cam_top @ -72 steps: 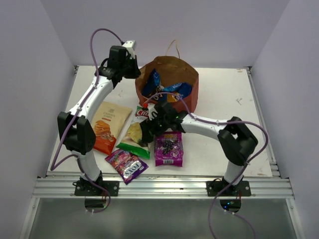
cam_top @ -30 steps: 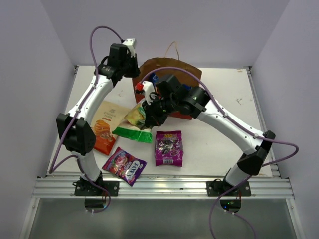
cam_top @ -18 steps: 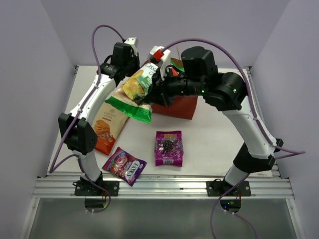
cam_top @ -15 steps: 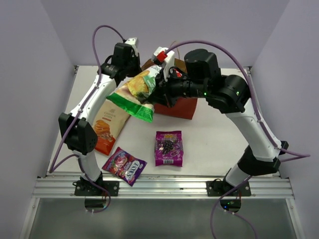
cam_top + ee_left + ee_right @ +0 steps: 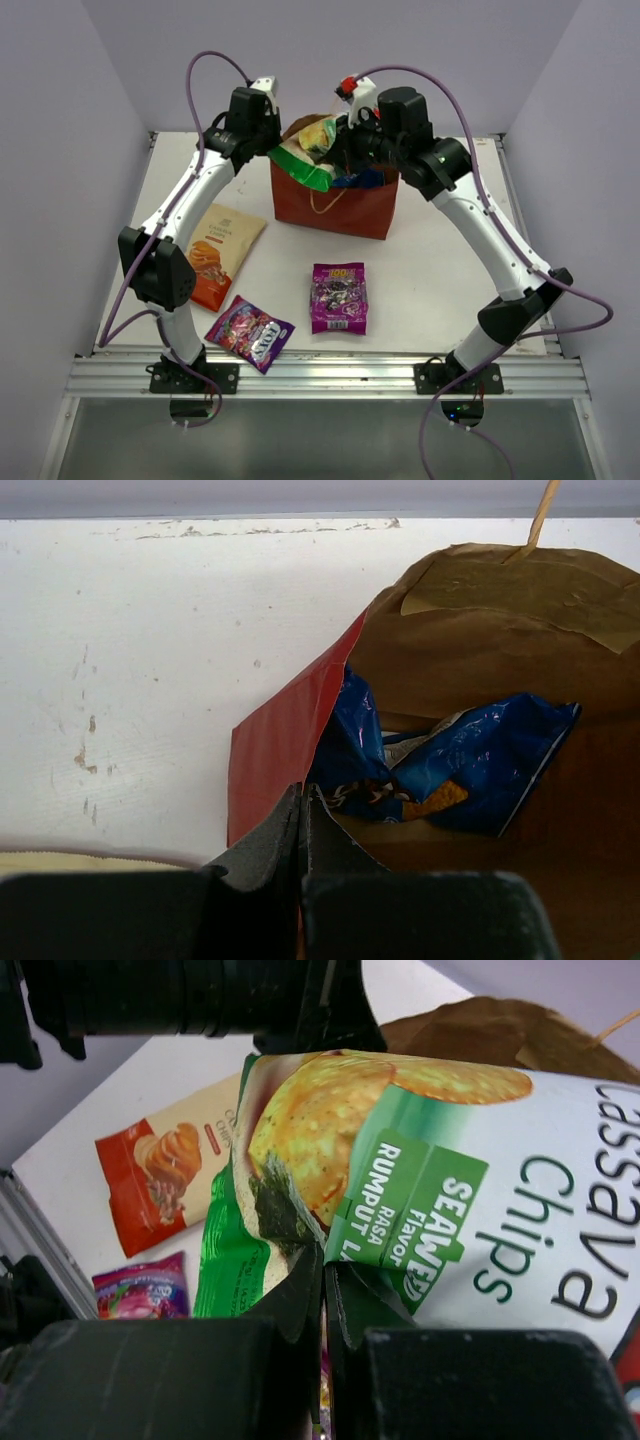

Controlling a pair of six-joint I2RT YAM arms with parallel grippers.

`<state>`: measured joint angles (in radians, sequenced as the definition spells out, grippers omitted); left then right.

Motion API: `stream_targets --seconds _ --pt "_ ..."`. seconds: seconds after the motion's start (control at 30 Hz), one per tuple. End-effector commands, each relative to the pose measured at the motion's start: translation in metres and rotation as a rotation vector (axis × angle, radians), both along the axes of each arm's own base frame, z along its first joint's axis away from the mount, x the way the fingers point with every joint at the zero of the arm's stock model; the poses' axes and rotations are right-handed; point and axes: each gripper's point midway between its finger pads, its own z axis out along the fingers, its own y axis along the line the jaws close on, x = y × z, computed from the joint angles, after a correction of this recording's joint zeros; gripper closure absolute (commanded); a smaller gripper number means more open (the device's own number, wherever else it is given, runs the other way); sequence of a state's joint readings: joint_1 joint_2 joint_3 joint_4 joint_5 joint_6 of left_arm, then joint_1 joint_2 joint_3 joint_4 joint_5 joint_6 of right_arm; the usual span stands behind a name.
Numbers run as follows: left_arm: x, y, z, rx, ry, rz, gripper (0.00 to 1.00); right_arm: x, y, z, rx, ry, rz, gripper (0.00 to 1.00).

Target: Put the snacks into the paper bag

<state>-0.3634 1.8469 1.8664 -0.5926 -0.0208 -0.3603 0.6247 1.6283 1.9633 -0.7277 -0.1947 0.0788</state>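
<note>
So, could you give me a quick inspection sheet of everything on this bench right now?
Surface: white table, scuffed.
Job's things: paper bag upright, blue packet inside; cassava chips packet held at its mouth; beige-orange packet and two purple candy packs on the table.
Clutter: nothing seen.
Claws: left claw shut on the bag's rim; right claw shut on the cassava chips packet.
Cables: purple cables loop above both arms.
Surroundings: plain pale walls on three sides.

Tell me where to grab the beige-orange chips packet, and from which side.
Probably pinch the beige-orange chips packet at its beige top edge, the end nearest the paper bag, coming down from above on its right. It lies flat, so only an edge offers a pinch, and the left arm crowds its other side.
</note>
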Motion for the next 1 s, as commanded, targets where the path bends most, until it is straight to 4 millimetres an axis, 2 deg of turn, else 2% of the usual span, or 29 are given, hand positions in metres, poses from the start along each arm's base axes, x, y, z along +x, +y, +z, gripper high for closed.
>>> stream_targets --seconds 0.0,0.07,0.17,0.2,0.27,0.3,0.37,0.4,0.53,0.63,0.67,0.7,0.77,0.8,0.87,0.97 --pt "-0.009 -0.005 0.027 -0.039 -0.054 -0.005 1.0 0.022 0.01 0.056 0.157 -0.154 -0.005 1.0" --pt "-0.009 -0.006 0.026 -0.038 -0.052 -0.009 1.0 0.028 0.012 0.048 0.169 -0.134 -0.004 1.0" --pt "-0.008 -0.006 0.025 -0.037 -0.05 -0.009 1.0 0.035 0.009 0.021 0.148 -0.066 -0.024 1.0" --pt "-0.008 -0.006 0.025 -0.036 -0.051 -0.009 1.0 0.036 0.01 0.006 0.129 -0.031 -0.026 1.0" --pt "-0.008 -0.007 0.025 -0.039 -0.05 -0.011 1.0 0.036 0.009 -0.013 0.106 0.006 -0.032 1.0" --pt "-0.008 -0.007 0.025 -0.04 -0.051 -0.012 1.0 0.035 0.007 -0.033 0.084 0.045 -0.04 1.0" --pt "-0.008 -0.008 0.025 -0.043 -0.054 -0.015 1.0 0.037 0.006 -0.052 0.072 0.078 -0.061 1.0" --pt "-0.008 -0.007 0.025 -0.042 -0.054 -0.016 1.0 0.037 0.006 -0.071 0.057 0.12 -0.075 1.0" --pt "-0.008 -0.008 0.024 -0.041 -0.055 -0.02 1.0 0.046 0.006 -0.109 0.003 0.213 -0.127 1.0" --pt "-0.008 -0.008 0.025 -0.042 -0.056 -0.021 1.0 0.058 -0.003 -0.116 -0.032 0.207 -0.2 1.0" --pt "-0.008 -0.008 0.024 -0.041 -0.054 -0.021 1.0 0.061 -0.007 -0.125 -0.067 0.221 -0.226 1.0" --pt "-0.008 -0.008 0.025 -0.041 -0.054 -0.021 1.0 0.066 -0.01 -0.117 -0.074 0.202 -0.248 1.0" --pt "-0.009 -0.009 0.025 -0.041 -0.054 -0.023 1.0 0.072 -0.025 -0.127 -0.156 0.204 -0.315 1.0" --pt "-0.01 -0.008 0.023 -0.039 -0.052 -0.022 1.0 0.076 -0.03 -0.121 -0.171 0.186 -0.338 1.0" --pt "-0.01 -0.007 0.024 -0.039 -0.054 -0.021 1.0 0.08 -0.046 -0.123 -0.243 0.163 -0.39 1.0" --pt "-0.01 -0.007 0.023 -0.035 -0.053 -0.021 1.0 0.085 -0.062 -0.115 -0.295 0.125 -0.456 1.0"
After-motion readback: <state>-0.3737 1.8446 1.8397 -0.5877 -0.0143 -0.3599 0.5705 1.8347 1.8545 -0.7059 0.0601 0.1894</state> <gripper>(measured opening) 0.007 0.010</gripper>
